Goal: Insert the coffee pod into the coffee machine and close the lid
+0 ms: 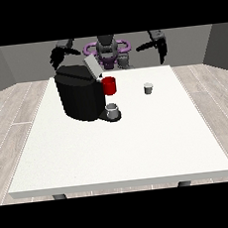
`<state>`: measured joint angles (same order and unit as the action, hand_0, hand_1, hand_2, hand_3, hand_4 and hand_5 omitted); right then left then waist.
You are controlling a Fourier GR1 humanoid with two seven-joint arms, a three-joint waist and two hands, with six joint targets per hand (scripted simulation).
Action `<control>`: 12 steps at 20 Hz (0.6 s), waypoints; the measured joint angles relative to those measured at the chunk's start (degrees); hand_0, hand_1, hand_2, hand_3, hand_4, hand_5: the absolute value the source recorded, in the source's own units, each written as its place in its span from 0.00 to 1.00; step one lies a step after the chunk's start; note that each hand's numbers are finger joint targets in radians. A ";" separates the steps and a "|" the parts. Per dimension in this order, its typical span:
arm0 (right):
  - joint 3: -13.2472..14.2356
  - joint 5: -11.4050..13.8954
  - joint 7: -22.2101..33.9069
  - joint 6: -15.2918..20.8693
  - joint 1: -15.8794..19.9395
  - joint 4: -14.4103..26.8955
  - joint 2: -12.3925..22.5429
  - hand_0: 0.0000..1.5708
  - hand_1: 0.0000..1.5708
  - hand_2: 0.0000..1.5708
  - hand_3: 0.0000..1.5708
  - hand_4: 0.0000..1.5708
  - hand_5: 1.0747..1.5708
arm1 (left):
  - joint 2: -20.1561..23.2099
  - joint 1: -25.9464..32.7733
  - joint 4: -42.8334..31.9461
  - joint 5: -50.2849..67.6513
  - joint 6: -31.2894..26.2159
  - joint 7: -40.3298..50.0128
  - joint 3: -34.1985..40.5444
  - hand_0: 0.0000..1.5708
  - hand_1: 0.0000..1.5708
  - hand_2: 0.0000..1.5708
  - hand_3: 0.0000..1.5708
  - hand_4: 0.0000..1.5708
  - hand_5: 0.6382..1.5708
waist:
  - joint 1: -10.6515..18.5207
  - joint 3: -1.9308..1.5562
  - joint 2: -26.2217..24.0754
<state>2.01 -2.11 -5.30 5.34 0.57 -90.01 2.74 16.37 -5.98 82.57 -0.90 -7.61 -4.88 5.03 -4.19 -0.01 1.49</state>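
Nothing's begun: coffee pod point(148, 88) sits alone on the surface point(139, 143), coffee machine point(80, 96) lid point(92, 66) up; either hand's fingers, I cannot tell.

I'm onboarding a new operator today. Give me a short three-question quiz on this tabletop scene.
1. True or false: the lid of the black coffee machine is raised.
2. What lies nearest the small grey coffee pod: A the red part, B the grey cup under the spout, C the hand at the view's right?
3. Does either hand touch the white table?

Key: 1 true; 2 A; 3 no.
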 measured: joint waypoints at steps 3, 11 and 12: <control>-1.24 0.23 0.43 0.97 1.13 -0.74 -0.88 0.00 0.00 0.00 0.00 0.12 1.00 | 0.96 -3.44 -4.25 -0.66 -0.38 1.21 0.90 0.00 0.00 0.00 0.00 0.00 1.00 | -1.28 0.00 1.52; -1.39 0.06 -0.38 0.89 4.34 -0.05 -1.18 0.00 0.00 0.00 0.00 0.16 1.00 | 3.30 -10.80 -16.90 -4.01 -0.55 -0.34 2.91 0.00 0.00 0.00 0.00 0.00 1.00 | -2.86 0.02 5.85; -1.70 0.28 0.46 1.16 4.60 -0.48 -1.32 0.00 0.00 0.00 0.00 0.22 1.00 | 3.70 -11.31 -18.96 -4.27 -0.83 -1.43 3.29 0.00 0.00 0.00 0.00 0.00 1.00 | -3.05 0.03 6.27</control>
<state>0.31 -1.83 -4.85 6.49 5.17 -90.49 1.42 20.07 -17.29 63.61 -5.17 -8.44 -6.31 8.31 -7.24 0.01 7.76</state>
